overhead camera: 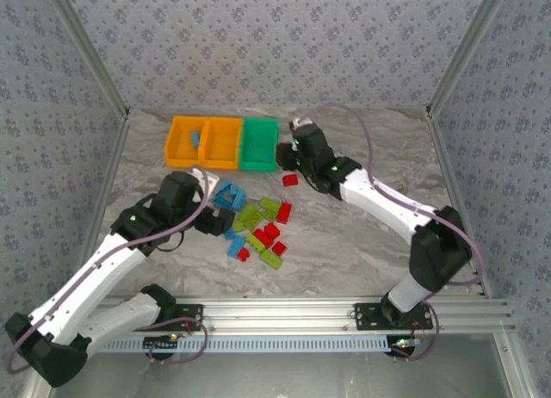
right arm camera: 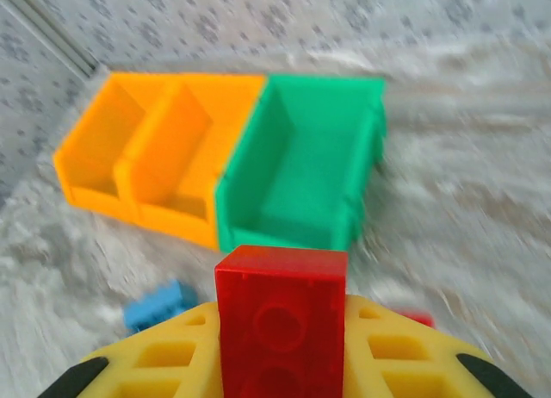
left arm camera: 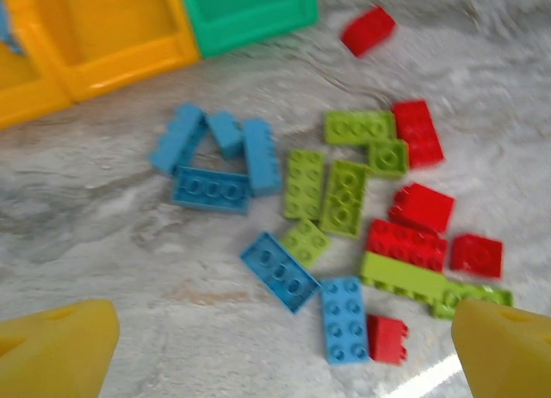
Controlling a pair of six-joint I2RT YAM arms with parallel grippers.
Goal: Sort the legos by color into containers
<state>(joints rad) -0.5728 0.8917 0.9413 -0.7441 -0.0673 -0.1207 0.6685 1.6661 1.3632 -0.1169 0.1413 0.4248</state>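
Grip first: our right pincer (right arm camera: 281, 351) is clamped on a red brick (right arm camera: 281, 286), yellow fingers (right arm camera: 164, 363) pressed to its two sides and the hollow underside facing the wrist camera. It hangs just off the green bin (right arm camera: 297, 230), at about 3 o'clock of it in the top view. Our left pincer (left arm camera: 280, 325) stands wide apart with nothing in it, poised at 9 o'clock of the pile.

Outward from there, the bins sit in a joined row at 12 o'clock of the pile: two orange bins (overhead camera: 205, 163) on the left and the green one on the right. We make out a single blue piece (overhead camera: 195, 139) in the leftmost orange bin. The middle and green bins look bare as far as we can see. So we judge the sort barely begun: one brick binned, one in hand, the rest waiting.

What is left lies loose on the surface (left arm camera: 129, 269): blue bricks (left arm camera: 215, 161) clustered at 10 o'clock of the heap, lime bricks (left arm camera: 331, 187) through the middle, red bricks (left arm camera: 413, 234) toward 3 o'clock, many touching or overlapping. A stray red one (left arm camera: 368, 29) lies apart at 1 o'clock, near the green bin.

Every brick is hard, glossy plastic, blocky and studded on top, in short square and longer plate forms. Each bin is smooth moulded plastic with thin walls and an open top. Under it all, the surface looks like a grey, marbled sheet with soft creases, matte against the shine of the plastic.
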